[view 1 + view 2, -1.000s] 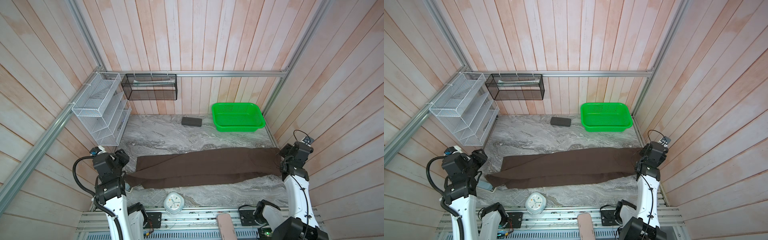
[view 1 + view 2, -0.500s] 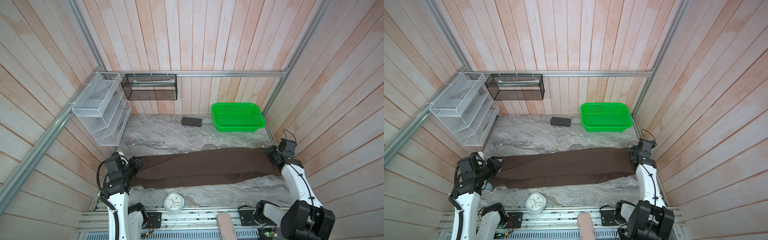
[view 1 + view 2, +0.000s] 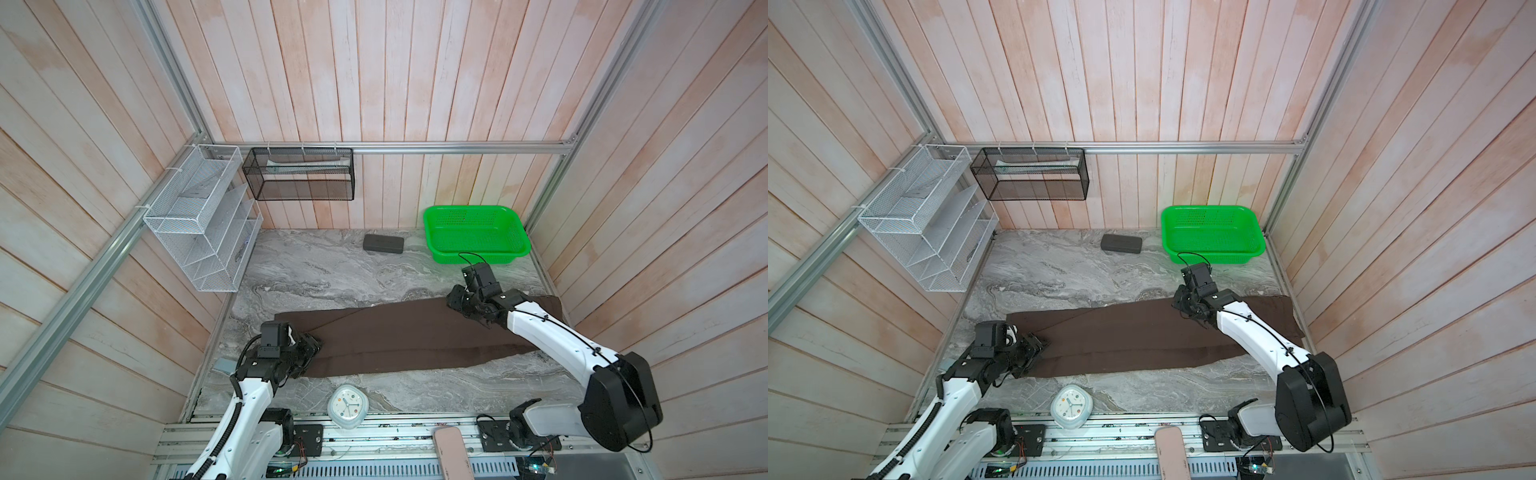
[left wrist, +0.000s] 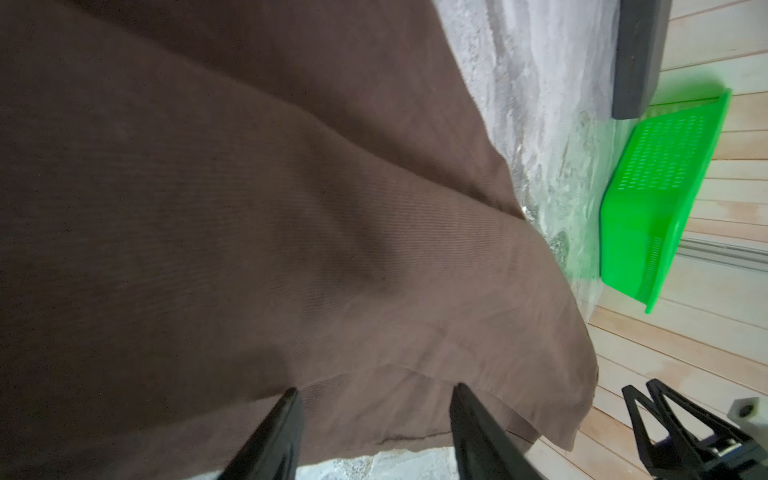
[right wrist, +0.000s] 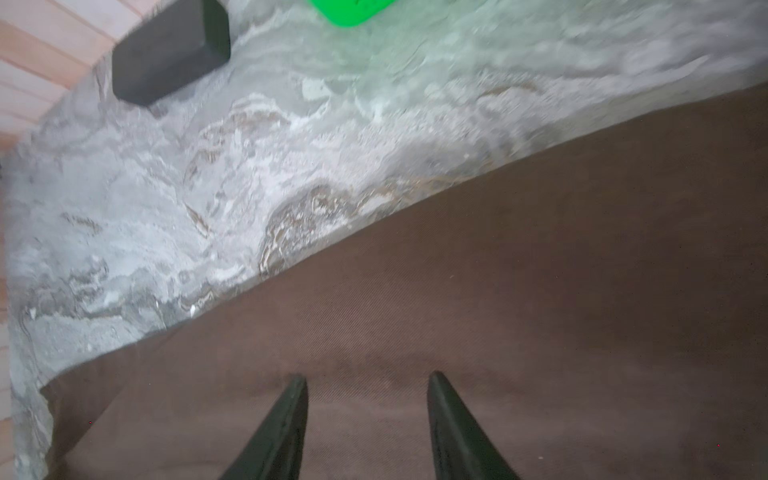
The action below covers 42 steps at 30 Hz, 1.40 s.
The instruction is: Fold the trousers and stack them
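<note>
The dark brown trousers [image 3: 407, 336] lie flat and lengthwise across the marble table, shown in both top views [image 3: 1142, 336]. My left gripper [image 3: 309, 347] sits low over their left end, jaws apart. In the left wrist view the open left gripper [image 4: 374, 390] straddles flat brown cloth [image 4: 249, 208] near its hem, nothing pinched. My right gripper [image 3: 457, 303] hovers over the far edge of the trousers, right of the middle. The right wrist view shows the right gripper [image 5: 366, 376] open above smooth cloth [image 5: 540, 291].
A green basket [image 3: 476, 232] stands at the back right, with a dark grey case [image 3: 383, 243] to its left. A white clock [image 3: 348, 405] lies at the front edge. A white wire rack [image 3: 203, 216] and a black mesh basket [image 3: 299, 174] hang on the walls.
Both arms have come down and inward from the table's sides. The left gripper now lies over the trousers' left end; the right moved leftward along their far edge.
</note>
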Tool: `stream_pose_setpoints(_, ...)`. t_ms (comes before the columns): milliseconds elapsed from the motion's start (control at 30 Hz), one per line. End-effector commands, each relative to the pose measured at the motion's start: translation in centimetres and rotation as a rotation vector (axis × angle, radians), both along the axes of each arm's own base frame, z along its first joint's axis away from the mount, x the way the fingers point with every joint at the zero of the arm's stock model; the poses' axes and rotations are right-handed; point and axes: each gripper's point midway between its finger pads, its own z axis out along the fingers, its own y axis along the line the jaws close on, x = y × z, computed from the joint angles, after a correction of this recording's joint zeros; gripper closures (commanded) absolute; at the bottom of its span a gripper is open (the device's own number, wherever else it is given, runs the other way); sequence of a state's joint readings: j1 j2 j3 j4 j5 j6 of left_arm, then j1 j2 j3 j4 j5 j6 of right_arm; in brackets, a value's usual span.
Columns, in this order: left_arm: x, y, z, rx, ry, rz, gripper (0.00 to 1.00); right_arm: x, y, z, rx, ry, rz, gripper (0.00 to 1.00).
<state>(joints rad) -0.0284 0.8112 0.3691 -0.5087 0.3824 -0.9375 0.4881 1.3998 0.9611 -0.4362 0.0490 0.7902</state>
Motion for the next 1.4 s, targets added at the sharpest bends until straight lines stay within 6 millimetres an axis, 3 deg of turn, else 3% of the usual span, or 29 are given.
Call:
stream_pose_setpoints(0, 0.8, 0.7, -0.7, 0.002, -0.018, 0.079, 0.40, -0.9, 1.9, -1.8, -0.003, 0.082, 0.037, 0.52)
stream_pose_setpoints(133, 1.9, 1.5, -1.8, 0.040, -0.019, 0.116, 0.40, -1.1, 3.2, -4.8, 0.005, 0.164, 0.081, 0.52)
stream_pose_setpoints(467, 5.9, 3.1, -4.4, 0.134, 0.011, 0.132, 0.40, 0.2, 4.1, -9.6, -0.028, 0.263, 0.125, 0.51)
stream_pose_setpoints(633, 9.1, 4.2, -4.8, 0.163, 0.003, 0.132, 0.40, 2.5, 2.6, -11.1, -0.027, 0.274, 0.076, 0.51)
stream_pose_setpoints(900, 14.7, 4.7, -3.8, 0.161, -0.031, 0.075, 0.41, 7.6, 0.5, -11.3, -0.028, 0.239, 0.001, 0.51)
stream_pose_setpoints(1000, 15.1, 4.9, -3.2, 0.162, -0.040, 0.060, 0.41, 9.1, 0.7, -9.6, -0.018, 0.199, 0.006, 0.51)
stream_pose_setpoints(1167, 14.5, 4.6, 0.0, 0.168, -0.099, 0.028, 0.40, 9.9, 0.2, -3.4, -0.025, 0.083, -0.011, 0.49)
stream_pose_setpoints(1267, 13.7, 4.7, 3.6, 0.195, -0.166, 0.018, 0.37, 9.0, -1.6, 0.4, -0.035, 0.018, -0.062, 0.46)
stream_pose_setpoints(1367, 12.6, 5.7, 6.7, 0.255, -0.207, 0.038, 0.34, 7.0, -4.8, 2.0, -0.017, 0.003, -0.154, 0.45)
